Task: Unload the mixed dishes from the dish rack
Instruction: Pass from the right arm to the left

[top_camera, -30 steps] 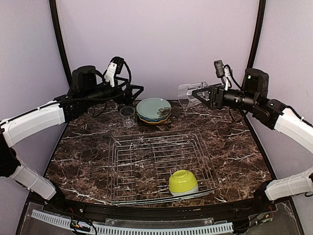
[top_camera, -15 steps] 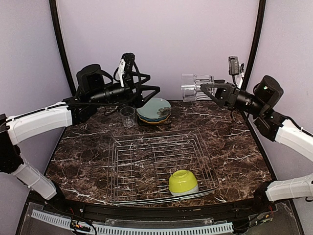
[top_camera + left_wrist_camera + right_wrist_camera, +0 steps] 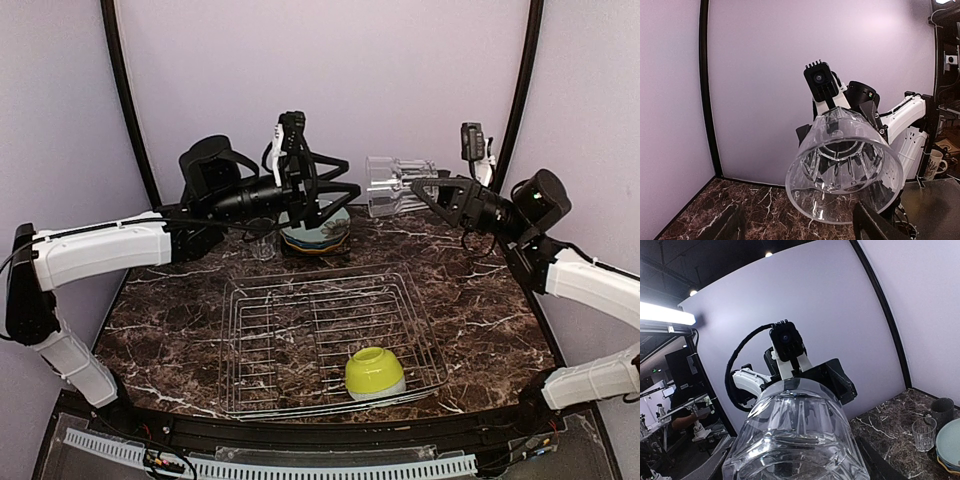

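Glass (image 3: 395, 186) held sideways in air, base pinched between right gripper (image 3: 428, 190) jaws, mouth facing left gripper (image 3: 345, 195). Right arm raised, forearm reaching inward over back of table (image 3: 480, 300). Left arm stretched level toward it, jaws spread, tips just short of glass rim; contact, cannot tell. Rack (image 3: 300, 300) well below both jaws, green bowl (image 3: 375, 372) in its near right corner. Plates (image 3: 318, 235) and second glass (image 3: 924, 434) under left jaws, outside rack.

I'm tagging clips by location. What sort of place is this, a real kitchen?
Probably a robot lab booth, not a kitchen: plain purple backdrop, robot arms over a marble-look table, and a strip-lit workshop beyond it.
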### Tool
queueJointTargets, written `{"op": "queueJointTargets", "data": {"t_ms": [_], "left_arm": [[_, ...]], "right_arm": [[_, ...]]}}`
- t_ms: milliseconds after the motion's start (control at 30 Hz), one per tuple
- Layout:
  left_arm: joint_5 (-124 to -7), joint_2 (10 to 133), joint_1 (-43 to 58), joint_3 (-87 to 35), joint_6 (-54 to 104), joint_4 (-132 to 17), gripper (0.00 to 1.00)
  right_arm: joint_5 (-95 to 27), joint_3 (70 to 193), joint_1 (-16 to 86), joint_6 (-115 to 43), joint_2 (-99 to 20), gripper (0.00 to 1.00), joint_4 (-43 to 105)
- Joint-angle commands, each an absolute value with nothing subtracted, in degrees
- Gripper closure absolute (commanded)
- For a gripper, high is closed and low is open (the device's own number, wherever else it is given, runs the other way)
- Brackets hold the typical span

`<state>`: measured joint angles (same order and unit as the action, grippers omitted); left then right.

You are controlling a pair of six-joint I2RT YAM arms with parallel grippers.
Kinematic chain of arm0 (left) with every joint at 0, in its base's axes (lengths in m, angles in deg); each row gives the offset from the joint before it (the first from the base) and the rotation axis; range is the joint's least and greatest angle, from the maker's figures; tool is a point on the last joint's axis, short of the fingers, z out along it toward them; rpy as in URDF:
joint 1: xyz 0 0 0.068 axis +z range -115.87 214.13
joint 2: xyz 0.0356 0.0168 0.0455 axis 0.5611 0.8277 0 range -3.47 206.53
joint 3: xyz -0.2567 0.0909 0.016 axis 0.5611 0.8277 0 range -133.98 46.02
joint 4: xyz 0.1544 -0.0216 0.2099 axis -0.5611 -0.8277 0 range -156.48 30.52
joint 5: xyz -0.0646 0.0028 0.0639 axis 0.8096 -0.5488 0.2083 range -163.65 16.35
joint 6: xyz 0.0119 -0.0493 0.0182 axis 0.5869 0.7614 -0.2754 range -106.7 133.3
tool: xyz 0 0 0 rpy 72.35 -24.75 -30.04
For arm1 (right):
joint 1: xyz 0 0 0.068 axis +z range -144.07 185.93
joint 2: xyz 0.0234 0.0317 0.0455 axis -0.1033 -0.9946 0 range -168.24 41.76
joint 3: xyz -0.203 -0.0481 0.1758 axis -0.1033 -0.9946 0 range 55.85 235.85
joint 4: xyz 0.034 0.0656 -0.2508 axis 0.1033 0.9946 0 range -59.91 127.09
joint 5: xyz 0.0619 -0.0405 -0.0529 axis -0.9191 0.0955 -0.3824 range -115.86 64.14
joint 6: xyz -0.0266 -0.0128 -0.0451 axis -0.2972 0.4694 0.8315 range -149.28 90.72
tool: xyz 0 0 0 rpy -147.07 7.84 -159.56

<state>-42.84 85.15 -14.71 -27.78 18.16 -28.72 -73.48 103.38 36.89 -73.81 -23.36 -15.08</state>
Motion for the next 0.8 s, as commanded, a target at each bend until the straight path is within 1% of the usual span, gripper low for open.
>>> {"op": "queueJointTargets", "data": {"t_ms": [0, 100, 233, 367, 600, 667, 700, 733, 767], "left_arm": [[-43.24, 86.70, -16.27, -30.61, 19.31, -24.86, 0.31], [-43.96, 87.69, -16.77, -31.33, 19.69, -23.47, 0.36], [-44.36, 88.93, -17.03, -32.45, 20.07, -22.20, 0.48], [-44.49, 90.10, -17.25, -33.42, 21.01, -20.89, 0.56], [-44.93, 91.64, -17.83, -34.75, 21.70, -19.69, 0.62], [-45.03, 91.91, -17.96, -34.83, 21.67, -19.22, 0.68], [-45.11, 91.99, -18.02, -34.84, 21.70, -19.05, 0.74], [-45.19, 92.09, -18.10, -34.84, 21.72, -18.70, 0.76], [-45.24, 92.16, -18.13, -34.84, 21.73, -18.57, 0.81]], "right_arm": [[-74.03, 102.24, 36.77, -78.21, -24.01, 0.48, -25.22], [-74.17, 101.93, 36.92, -79.02, -24.32, 0.48, -26.21], [-74.42, 101.64, 37.04, -79.61, -24.55, 0.48, -27.14], [-74.63, 101.63, 37.12, -80.20, -24.83, 0.48, -28.07], [-74.20, 101.02, 37.20, -81.44, -25.65, 0.48, -30.07], [-74.20, 100.90, 37.15, -82.26, -26.10, 0.48, -31.18], [-74.20, 100.90, 37.19, -82.66, -26.36, 0.48, -31.71], [-74.20, 100.85, 37.19, -83.01, -26.51, 0.48, -32.16], [-74.20, 100.78, 37.17, -83.30, -26.87, 0.48, -32.55]]}}
